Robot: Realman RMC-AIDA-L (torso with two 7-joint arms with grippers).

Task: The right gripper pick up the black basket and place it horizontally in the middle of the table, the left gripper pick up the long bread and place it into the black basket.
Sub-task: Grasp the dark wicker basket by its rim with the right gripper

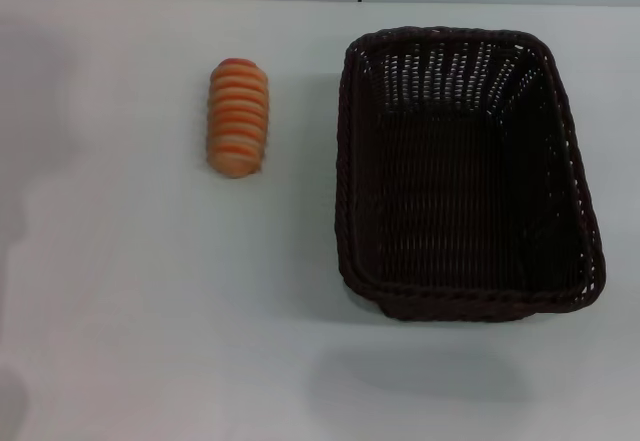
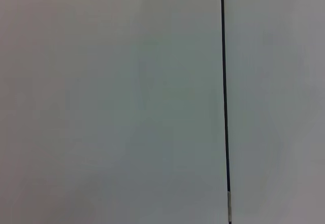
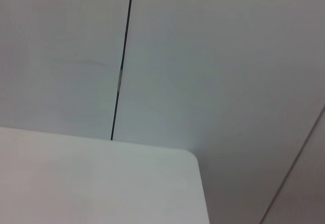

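The white desk [image 1: 150, 311] fills the head view. The black basket [image 1: 465, 176] stands at the right of the frame, its long side running up and down the picture, empty. The long bread [image 1: 238, 118] lies in the upper left, well apart from the basket. Neither claw is seen in any view, so their state cannot be told. The basket is judged the first step: its rim is best gripped at the middle of one side, then it is turned crosswise and set down centrally.

Laboratory-style test bench: a plain white table [image 1: 150, 311] set before pale wall panels [image 2: 101, 102] divided by dark seams [image 2: 224, 82], with staged props only.
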